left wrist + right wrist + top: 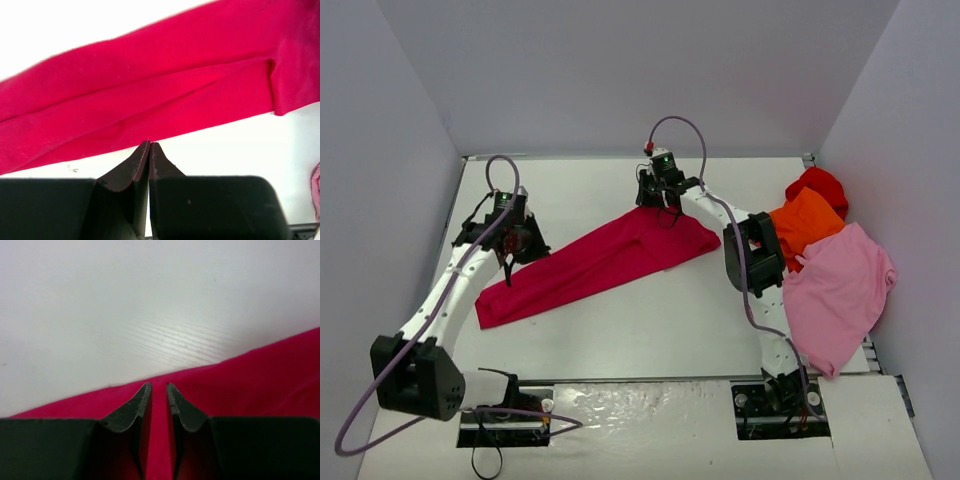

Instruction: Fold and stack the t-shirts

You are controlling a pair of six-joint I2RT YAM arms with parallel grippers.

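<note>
The raspberry-red t-shirt (pixel 600 262) lies folded into a long band, running diagonally from near left to the table's middle. My left gripper (pixel 515 240) hovers at the band's left upper edge. In the left wrist view the left gripper (pixel 150 143) is shut, its tips at the hem of the raspberry-red shirt (pixel 165 85), with no cloth seen between them. My right gripper (pixel 660 195) is over the band's far end. In the right wrist view the right gripper (pixel 159 385) stands narrowly open above the raspberry-red shirt (pixel 260 375). No neck tag shows.
At the right edge lies a loose pile: a bright red shirt (pixel 815 185) at the back, an orange shirt (pixel 807 222) in front of it, and a pale pink shirt (pixel 840 290) spread nearest. White walls (pixel 620 80) close in the table on three sides.
</note>
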